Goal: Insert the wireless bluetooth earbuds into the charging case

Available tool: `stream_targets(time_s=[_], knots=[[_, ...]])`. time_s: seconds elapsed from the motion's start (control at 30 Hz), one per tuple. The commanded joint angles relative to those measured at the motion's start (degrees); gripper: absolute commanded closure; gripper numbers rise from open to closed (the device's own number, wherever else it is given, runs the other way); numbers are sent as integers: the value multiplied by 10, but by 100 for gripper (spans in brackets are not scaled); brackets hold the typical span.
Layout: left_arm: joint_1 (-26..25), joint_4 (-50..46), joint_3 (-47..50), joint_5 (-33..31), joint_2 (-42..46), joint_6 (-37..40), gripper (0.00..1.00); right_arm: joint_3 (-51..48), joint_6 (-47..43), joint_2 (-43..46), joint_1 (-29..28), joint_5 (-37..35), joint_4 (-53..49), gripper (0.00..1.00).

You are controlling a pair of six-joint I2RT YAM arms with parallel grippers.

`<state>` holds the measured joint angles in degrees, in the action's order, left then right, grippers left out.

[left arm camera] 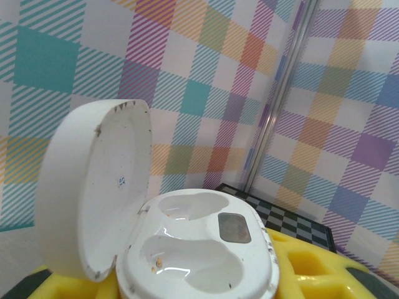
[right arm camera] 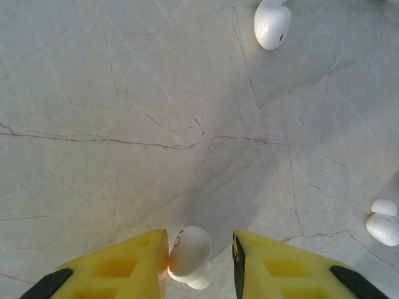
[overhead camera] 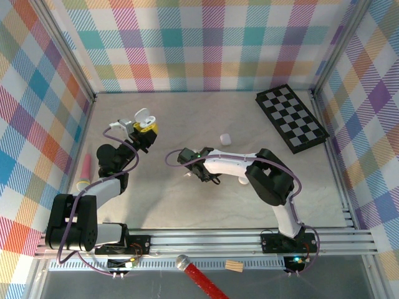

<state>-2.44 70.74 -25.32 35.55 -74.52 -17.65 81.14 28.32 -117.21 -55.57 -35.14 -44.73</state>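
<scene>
My left gripper (overhead camera: pixel 144 129) is shut on the white charging case (left arm camera: pixel 199 249) and holds it up off the table. Its lid (left arm camera: pixel 93 193) stands open and both cavities are empty. Yellow fingers (left arm camera: pixel 312 265) show under the case. My right gripper (right arm camera: pixel 201 242) is low over the table at the middle (overhead camera: pixel 201 173), jaws apart around a white earbud (right arm camera: pixel 189 252). That earbud touches the left finger, with a gap to the right finger. Another white earbud (right arm camera: pixel 272 25) lies farther ahead, and one more (right arm camera: pixel 381 225) lies at the right edge. A closed white case (overhead camera: pixel 225 138) lies behind the right arm.
A folded chessboard (overhead camera: pixel 292 117) lies at the back right. A pink object (overhead camera: pixel 86 166) rests by the left wall. Plaid walls close in the table on three sides. A red-handled tool (overhead camera: pixel 199 277) and a wooden block (overhead camera: pixel 234 266) lie beyond the front rail.
</scene>
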Motion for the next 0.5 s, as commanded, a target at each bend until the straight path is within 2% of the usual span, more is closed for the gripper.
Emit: stream_targets(time_s=[0.0,0.47], knots=[[5,41,-6,18,-3,-13,66,18,9,-15,-2,1,-22,69],[5,42,-7,27,-5,-15,66,18,9,-19,4,27,-26,80]])
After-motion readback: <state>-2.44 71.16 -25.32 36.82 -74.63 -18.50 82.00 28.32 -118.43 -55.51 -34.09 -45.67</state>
